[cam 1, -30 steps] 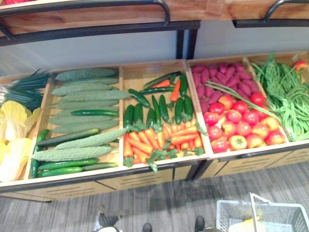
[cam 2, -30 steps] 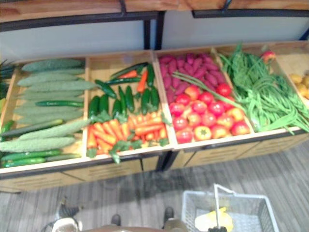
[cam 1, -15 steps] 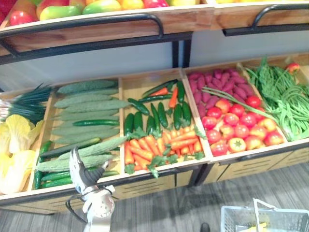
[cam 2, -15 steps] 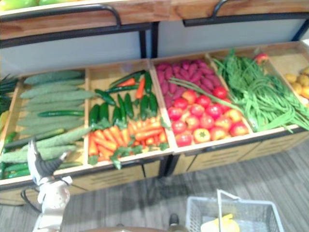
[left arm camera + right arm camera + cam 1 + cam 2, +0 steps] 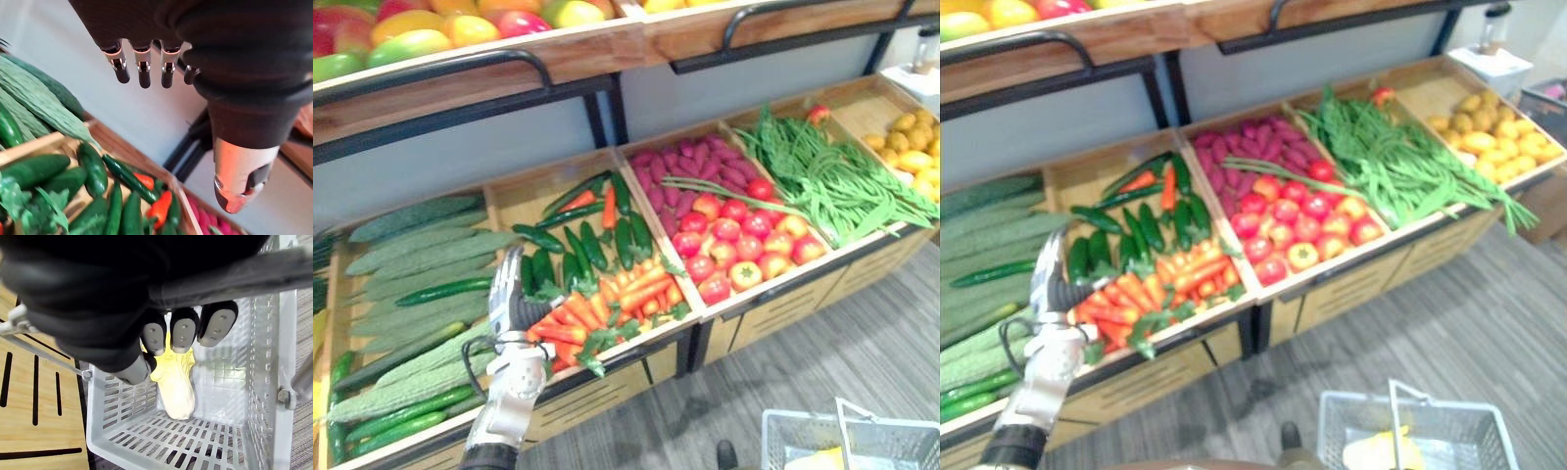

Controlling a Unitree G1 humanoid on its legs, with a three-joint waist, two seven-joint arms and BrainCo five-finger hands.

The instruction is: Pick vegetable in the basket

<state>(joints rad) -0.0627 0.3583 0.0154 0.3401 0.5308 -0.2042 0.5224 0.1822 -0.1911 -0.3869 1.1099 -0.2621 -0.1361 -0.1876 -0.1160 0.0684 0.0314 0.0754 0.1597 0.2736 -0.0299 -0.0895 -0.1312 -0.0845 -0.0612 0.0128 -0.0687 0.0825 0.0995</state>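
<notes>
Left hand (image 5: 512, 302), fingers (image 5: 143, 73) straight and spread, holding nothing, raised over the front-left corner of the wooden bin (image 5: 607, 377) of carrots (image 5: 607, 294) and short cucumbers (image 5: 589, 247). Right hand (image 5: 183, 333) curled round the basket handle (image 5: 230, 274). The plastic basket (image 5: 783, 431) carries 1 pale yellow leafy vegetable (image 5: 176, 382). The carrots lie along the bin's front edge, with the cucumbers behind them toward its middle. Both kinds are probably light, stiff and smooth-skinned, so liable to roll or slip out of a fingertip pinch. A wrap round the mid-length, across the long axis, should hold best. The carrots' green tops look soft and would give a poor hold.
</notes>
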